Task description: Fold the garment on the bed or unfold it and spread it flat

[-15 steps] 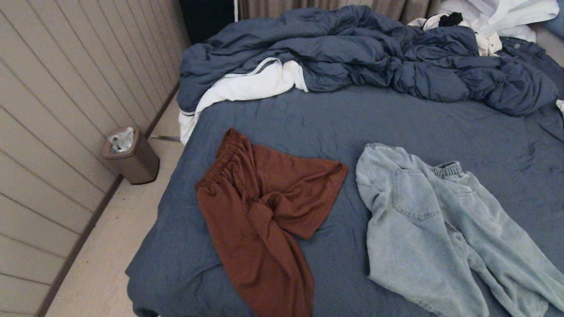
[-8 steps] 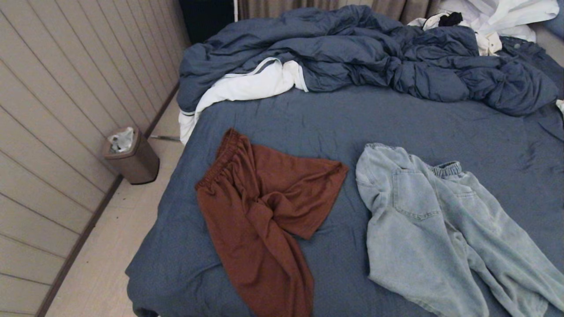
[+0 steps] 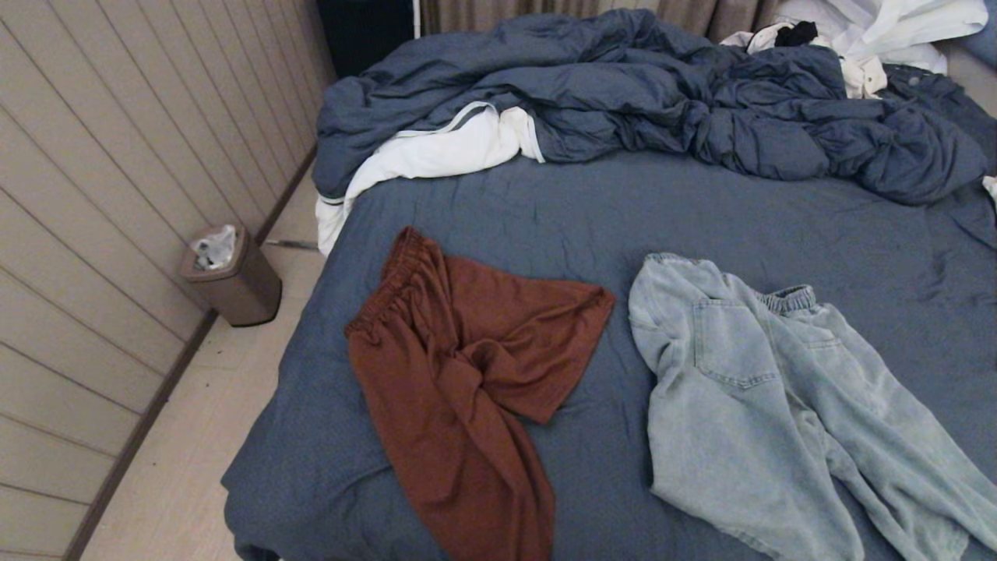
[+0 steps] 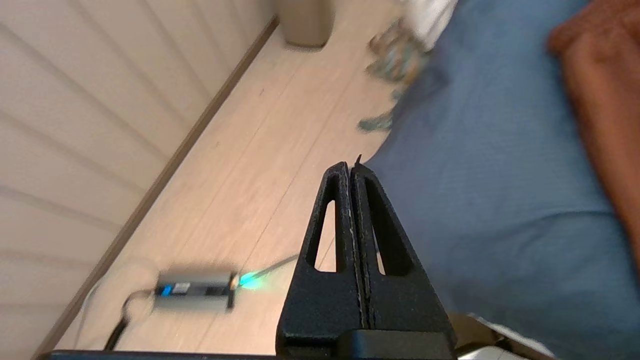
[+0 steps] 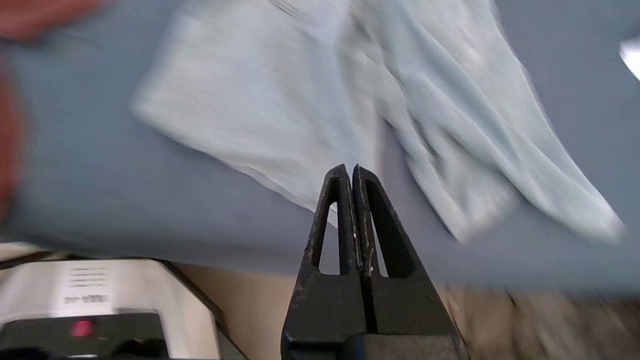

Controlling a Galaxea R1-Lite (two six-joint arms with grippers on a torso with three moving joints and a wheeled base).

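Two garments lie on the bed (image 3: 592,226) with its slate-blue sheet. A rust-brown pair of shorts (image 3: 459,389) lies crumpled at the left, one leg folded across. A pale denim pair (image 3: 771,405) lies rumpled at the right, its legs running off the near edge. Neither arm shows in the head view. My left gripper (image 4: 351,166) is shut and empty, held above the floor by the bed's near left corner; the brown shorts (image 4: 605,110) lie off to one side. Over the bed's near edge my right gripper (image 5: 348,169) is shut and empty, just short of the denim (image 5: 310,100).
A rumpled blue duvet (image 3: 654,101) and white linens (image 3: 436,152) are heaped at the far end of the bed. A brown waste bin (image 3: 234,276) stands on the floor by the panelled wall at the left. A small device with a green light (image 4: 200,287) lies on the floor.
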